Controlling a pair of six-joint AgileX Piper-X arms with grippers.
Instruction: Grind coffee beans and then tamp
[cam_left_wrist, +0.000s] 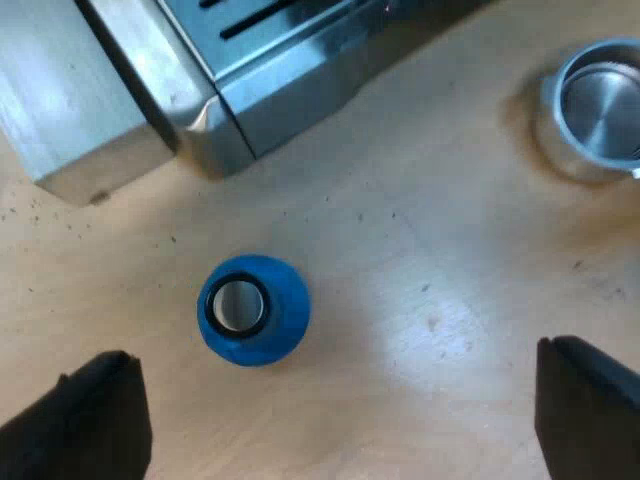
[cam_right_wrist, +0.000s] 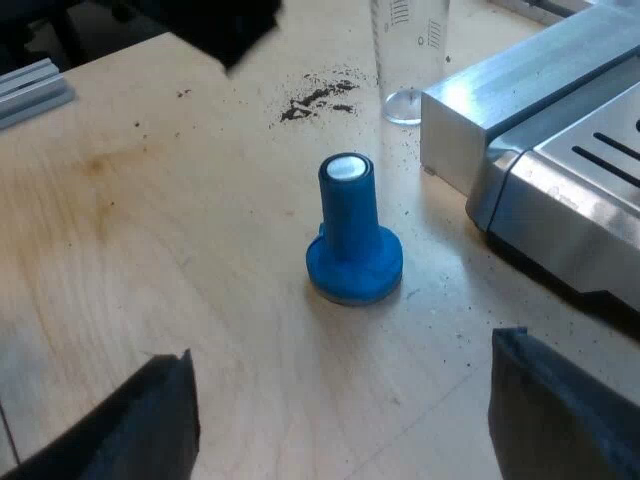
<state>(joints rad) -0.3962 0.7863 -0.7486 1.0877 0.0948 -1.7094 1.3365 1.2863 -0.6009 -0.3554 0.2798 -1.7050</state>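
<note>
A blue tamper (cam_left_wrist: 252, 308) stands upright on the wooden table, its flat base down and its pale-capped top up. My left gripper (cam_left_wrist: 340, 425) hovers above it, open, with one black finger (cam_left_wrist: 90, 415) on each side and nothing between them. In the right wrist view the same tamper (cam_right_wrist: 353, 235) stands a short way ahead of my right gripper (cam_right_wrist: 345, 425), which is open and holds nothing. The round metal basket of the holder (cam_left_wrist: 600, 105) rests on the table near the machine's front; its handle is hidden.
The espresso machine's steel base and slotted drip tray (cam_left_wrist: 270, 50) lie close to the tamper (cam_right_wrist: 560, 190). A measuring glass (cam_right_wrist: 408, 60) stands at the machine's corner, with spilled coffee grounds (cam_right_wrist: 320, 97) beside it. A dark part of the other arm (cam_right_wrist: 215, 25) hangs beyond the tamper.
</note>
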